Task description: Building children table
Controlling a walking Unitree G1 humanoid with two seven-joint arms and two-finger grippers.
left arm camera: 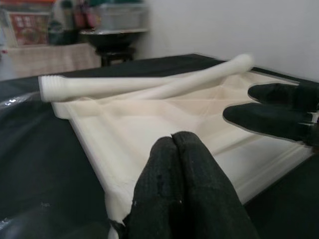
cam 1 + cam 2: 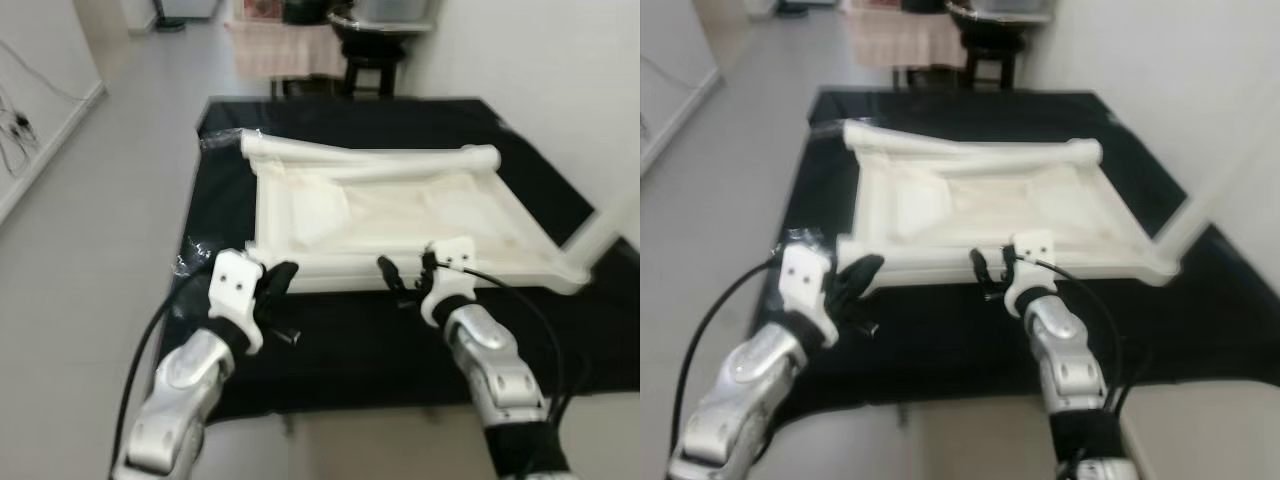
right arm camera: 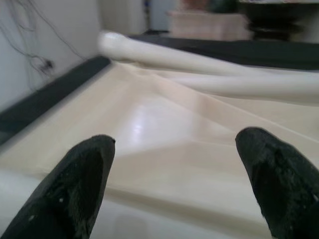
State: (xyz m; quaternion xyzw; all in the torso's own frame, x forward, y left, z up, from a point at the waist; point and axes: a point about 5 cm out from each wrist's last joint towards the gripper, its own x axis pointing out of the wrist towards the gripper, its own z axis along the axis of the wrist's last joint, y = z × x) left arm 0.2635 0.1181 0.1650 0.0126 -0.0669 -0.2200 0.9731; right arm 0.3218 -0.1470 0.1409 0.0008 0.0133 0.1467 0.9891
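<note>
left tool: clenched, at tabletop near corner | right tool: released, reaching to near edge

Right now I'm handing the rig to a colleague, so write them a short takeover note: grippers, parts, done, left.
Left gripper: shut, empty, at the near left corner of the white tabletop.
Right gripper: open, empty, at the tabletop's near edge.
Tabletop lies flat on the black cloth; two white legs rest loose across its far end.
Done: parts laid out.
Left: one leg appears fitted; the others likely need mounting.
</note>
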